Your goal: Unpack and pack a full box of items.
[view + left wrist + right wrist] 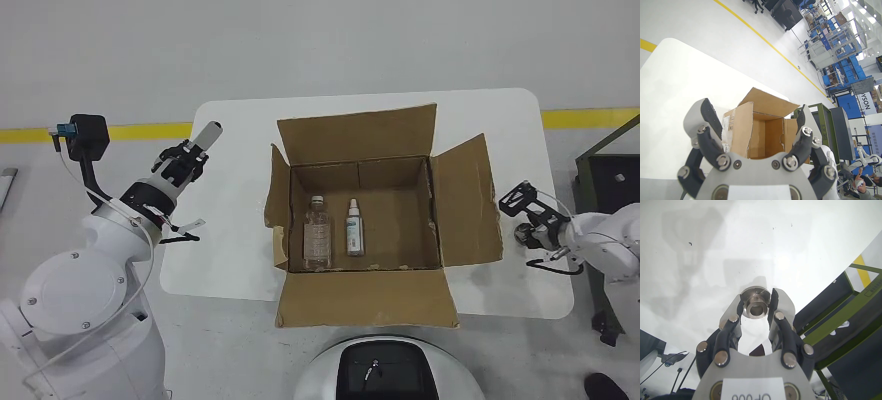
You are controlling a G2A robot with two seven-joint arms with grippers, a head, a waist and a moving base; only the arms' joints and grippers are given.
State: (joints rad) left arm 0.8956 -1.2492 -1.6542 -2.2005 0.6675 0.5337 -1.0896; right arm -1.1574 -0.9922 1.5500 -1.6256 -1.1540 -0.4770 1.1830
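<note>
**Left arm.** The arm stands at the left edge of the table (230, 200), forearm angled toward the far side. The left gripper (754, 111) is spread wide and carries nothing; in its wrist view it faces the box (360, 135). A yellow floor line (130, 131) runs behind it.

**Clearance, left.** A band of bare tabletop lies between this gripper and the box.

**Box.** The cardboard box sits at the centre of the table with all four flaps folded outward. The near flap reaches past the near table edge. White stickers (728, 121) are on its outer left wall; their print is too small to read.

**Contents.** Two items lie flat side by side on the box floor, left of centre: a clear bottle (317, 235) and, just to its right, a smaller spray bottle (354, 228). Both carry labels; the text cannot be read. The right half of the floor is bare.

**Right arm.** The right gripper (757, 299) is over the bare strip right of the box, near the right table edge, part open around a metal ring (755, 310). A green frame (838, 321) stands just beyond that edge.
</note>
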